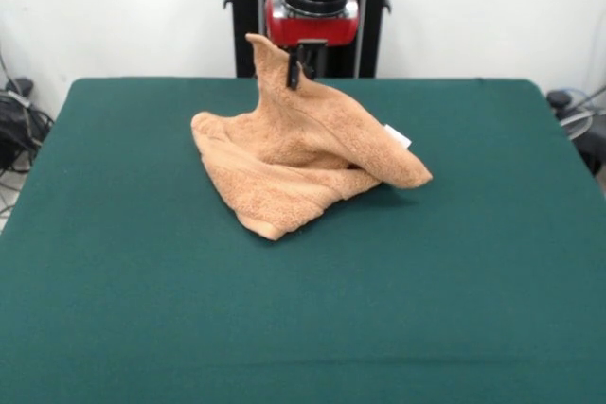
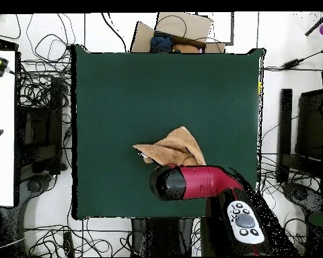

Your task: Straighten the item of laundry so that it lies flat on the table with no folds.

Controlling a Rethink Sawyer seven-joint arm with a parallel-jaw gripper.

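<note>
The light orange-tan towel [image 1: 298, 153] lies crumpled and folded on the far middle of the dark green table [image 1: 142, 281]. One corner of it is pulled up into a peak. My gripper [image 1: 296, 68] is shut on that raised corner, just below the red and black arm [image 1: 312, 7]. A small white tag [image 1: 398, 136] shows on the towel's right edge. In the overhead view the towel [image 2: 174, 149] sits just above the red arm [image 2: 194, 183], which hides the gripper and the held corner.
The table's far edge and the black pedestal [image 1: 251, 16] stand right behind the towel. Cables and equipment [image 2: 40, 101] lie on the floor around the table. A cardboard box [image 2: 177, 30] sits beyond the table's top edge in the overhead view.
</note>
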